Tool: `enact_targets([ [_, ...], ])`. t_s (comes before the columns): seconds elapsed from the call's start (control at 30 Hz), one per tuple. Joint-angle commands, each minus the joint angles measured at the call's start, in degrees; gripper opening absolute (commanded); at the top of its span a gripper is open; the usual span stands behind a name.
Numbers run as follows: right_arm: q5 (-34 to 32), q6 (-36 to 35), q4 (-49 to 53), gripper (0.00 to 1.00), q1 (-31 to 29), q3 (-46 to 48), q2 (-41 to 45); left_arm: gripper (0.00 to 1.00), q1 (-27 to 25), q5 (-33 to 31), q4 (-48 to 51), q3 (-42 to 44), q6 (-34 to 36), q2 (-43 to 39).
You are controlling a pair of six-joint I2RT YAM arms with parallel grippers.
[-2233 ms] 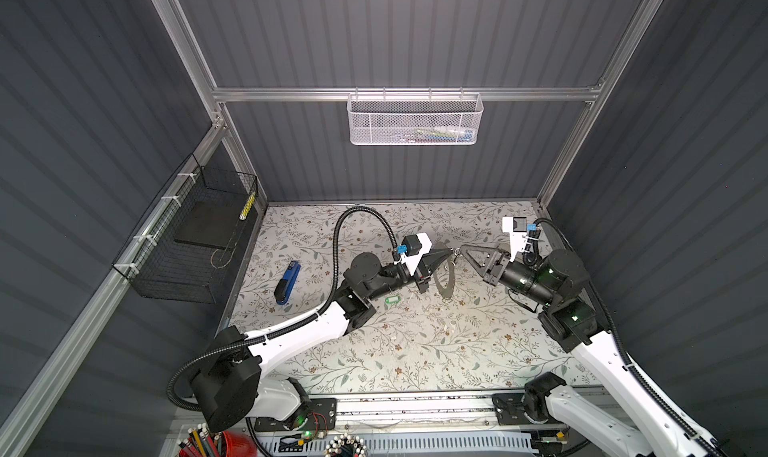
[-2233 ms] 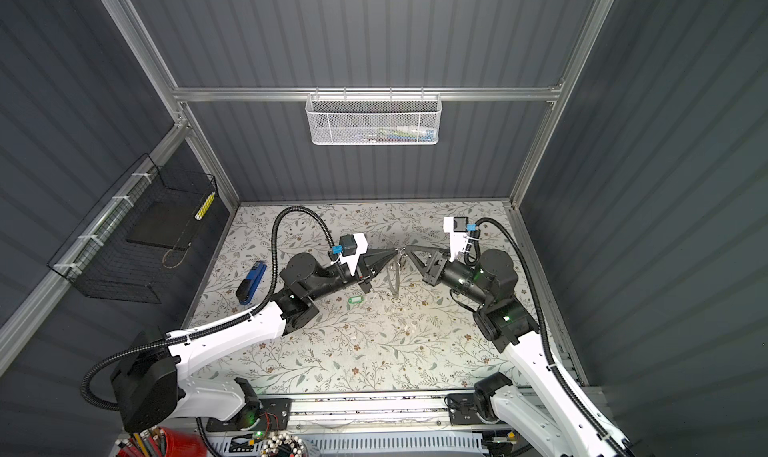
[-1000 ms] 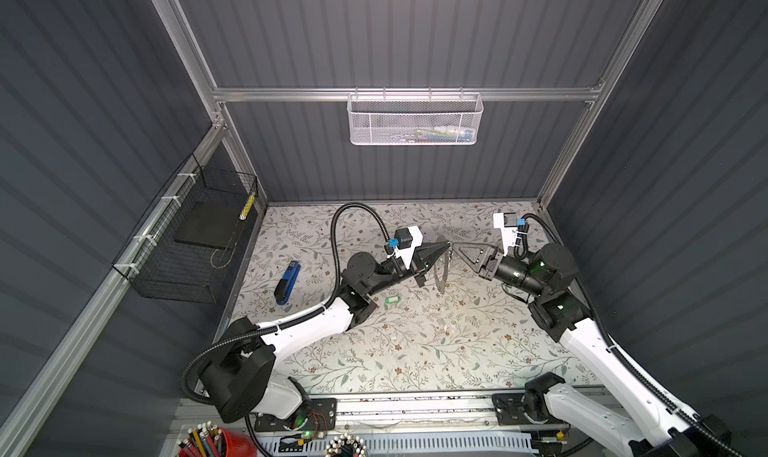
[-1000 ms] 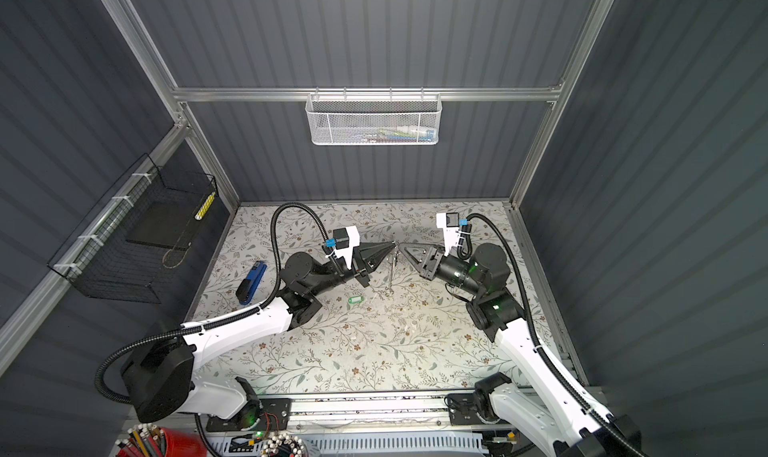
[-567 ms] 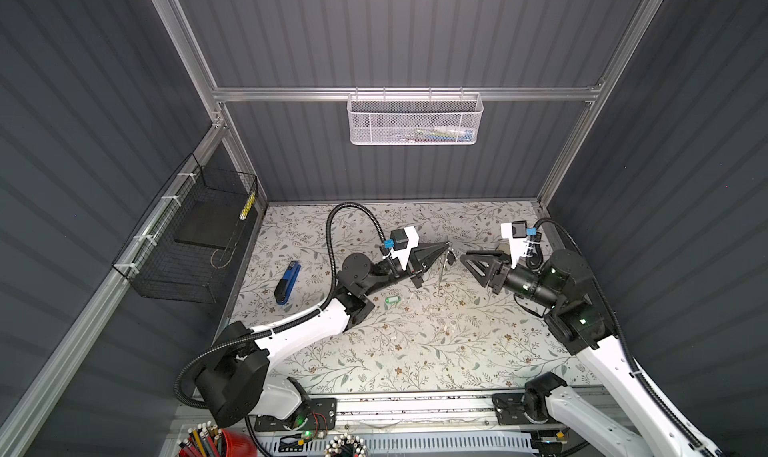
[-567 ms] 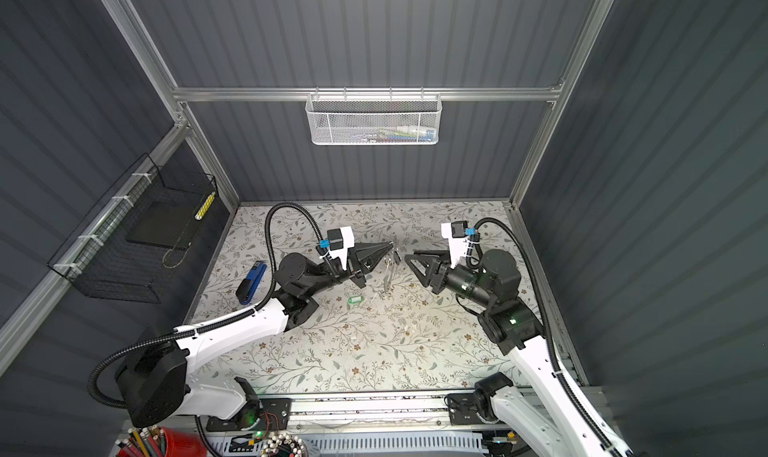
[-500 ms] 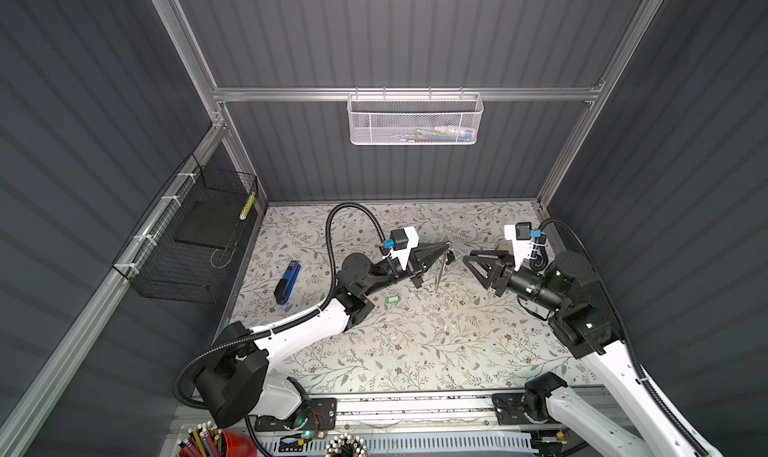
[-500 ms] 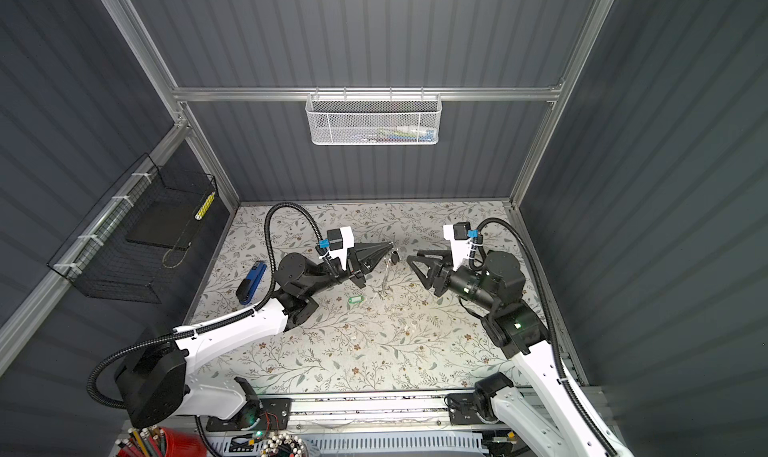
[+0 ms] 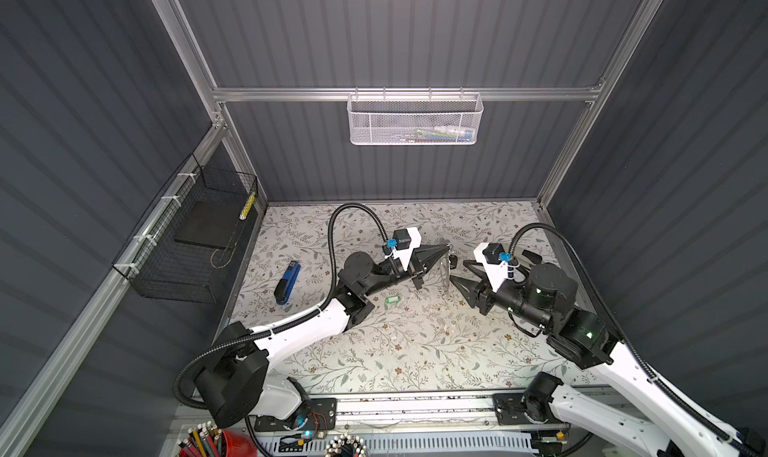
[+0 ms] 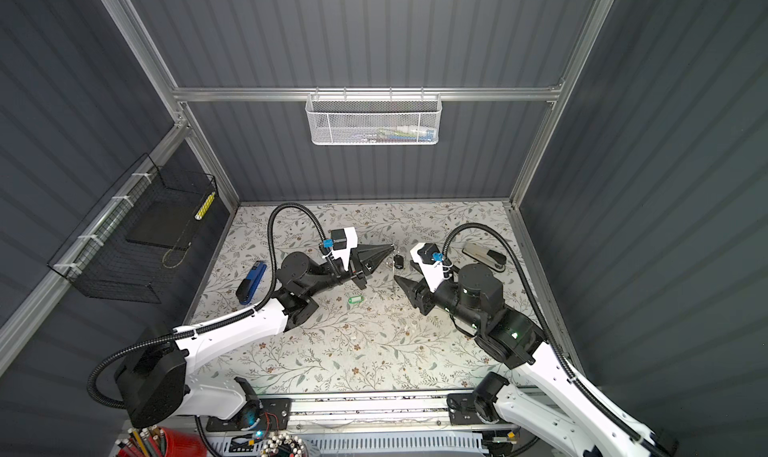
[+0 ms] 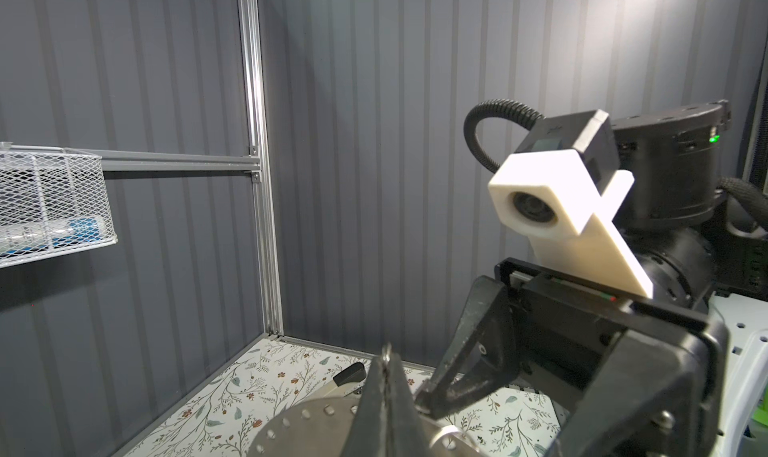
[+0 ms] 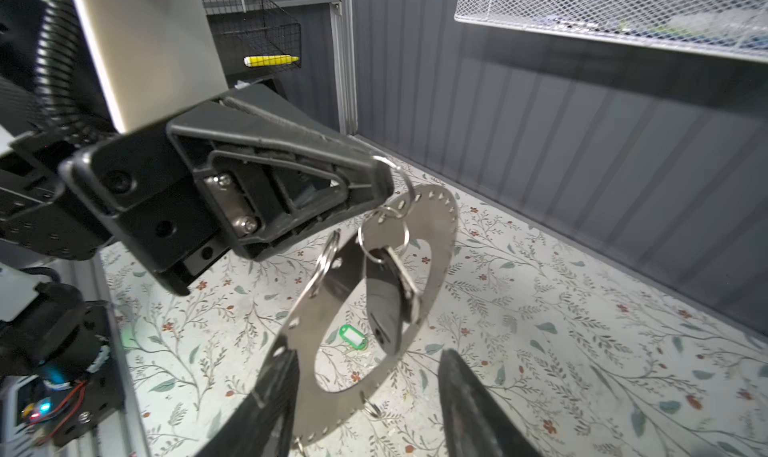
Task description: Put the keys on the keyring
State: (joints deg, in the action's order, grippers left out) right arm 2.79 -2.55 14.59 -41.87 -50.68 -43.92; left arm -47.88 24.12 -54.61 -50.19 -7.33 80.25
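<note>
The keyring (image 12: 432, 243), a flat grey metal disc with a wide hole, hangs upright above the mat. It shows edge-on in both top views (image 9: 445, 276) (image 10: 392, 275). My left gripper (image 12: 384, 175) (image 9: 447, 249) (image 11: 387, 353) is shut on a small wire loop at its top rim. One of the keys, the black tag (image 12: 384, 309) (image 9: 454, 262), dangles from a small ring on the disc. The green tag (image 9: 390, 299) (image 12: 352, 336) lies flat on the mat. My right gripper (image 12: 365, 357) (image 9: 459, 273) is open, with the disc's lower rim close between its fingers (image 12: 270, 396).
A blue stapler (image 9: 286, 282) lies at the mat's left edge. A grey and black stapler (image 10: 484, 256) lies at the back right. A black wire basket (image 9: 195, 234) hangs on the left wall and a white mesh basket (image 9: 413, 120) on the back wall.
My right gripper has opened and drawn back down and toward the front, away from the keyring's top. The black tag stays hanging on the disc. The left gripper keeps its hold, shifted slightly.
</note>
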Motion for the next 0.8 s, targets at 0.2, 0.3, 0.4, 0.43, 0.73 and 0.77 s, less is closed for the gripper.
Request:
enact_targets([
  [0.2,-10.6,-7.6,-3.3,0.48,-1.4,-2.5,-1.8,0.0,0.4,0.5,-0.1,-1.9,0.4,-1.4],
  [0.3,-8.7,-9.4,-3.4,0.46,-1.4,-2.7,-1.3,0.0,0.5,0.9,0.2,-1.9,0.4,-1.6],
  [0.4,-7.0,-12.9,-5.8,0.34,-1.2,-0.8,2.1,0.0,0.4,1.3,0.2,-1.6,0.4,-2.0],
  [0.43,-4.7,-13.9,-5.8,0.28,-0.8,-0.5,3.4,0.0,0.5,1.7,0.1,-1.4,0.4,-2.2],
  [0.73,18.2,-9.7,-5.9,0.14,10.1,0.5,6.1,0.0,1.9,10.3,-3.7,-1.2,-4.3,-1.3],
  [0.77,20.6,-9.4,-5.9,0.16,11.1,0.3,5.5,0.0,2.0,11.2,-3.9,-1.2,-4.7,-1.3],
])
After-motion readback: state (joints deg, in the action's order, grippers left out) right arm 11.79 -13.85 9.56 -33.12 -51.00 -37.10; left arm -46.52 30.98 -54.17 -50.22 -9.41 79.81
